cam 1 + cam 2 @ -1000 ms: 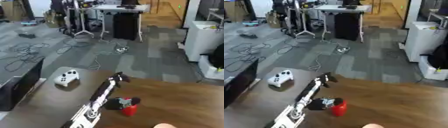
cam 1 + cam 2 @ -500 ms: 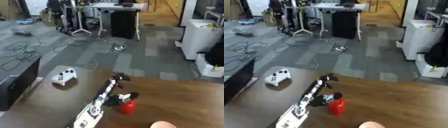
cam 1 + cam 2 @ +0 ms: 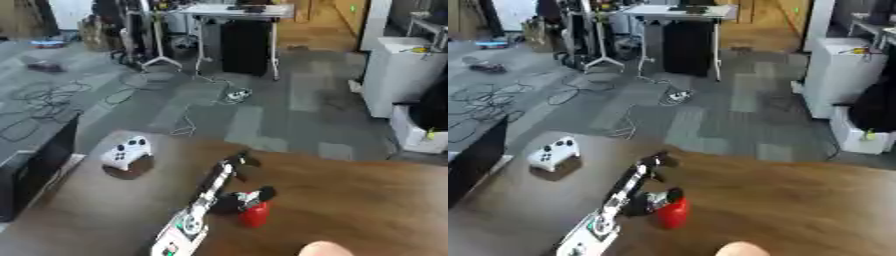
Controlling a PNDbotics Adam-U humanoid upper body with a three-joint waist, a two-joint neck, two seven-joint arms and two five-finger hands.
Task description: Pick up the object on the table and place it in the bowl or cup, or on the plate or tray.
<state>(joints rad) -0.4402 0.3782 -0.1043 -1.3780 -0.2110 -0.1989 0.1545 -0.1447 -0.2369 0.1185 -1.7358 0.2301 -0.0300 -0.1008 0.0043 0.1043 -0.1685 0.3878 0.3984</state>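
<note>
At the far left of the wooden table [image 3: 367, 195] a white game controller [image 3: 127, 152] sat with a dark shadow under it, well apart from the work. It had kept that place over the last second; the whole view had drifted and tilted a little, which I took for the head moving, not the things.

Nearer the middle, the robot's left arm [image 3: 206, 192] reached in from the lower left, white and black along its length. Its left hand [image 3: 241, 197] had closed round the top of a small red object [image 3: 255, 216], dark fingers curled over it. A second before, the hand had been a little higher; the object looked to be in about the same place. I could not tell for certain whether the object was clear of the wood or touching it.

I judged the pick was made, or nearly, and the carry was still to come. I could make out no receptacle for certain.

At the bottom edge, right of centre, a pale rounded shape [image 3: 325, 249] poked into view; I could not say what it was. The right hand did not show.
</note>
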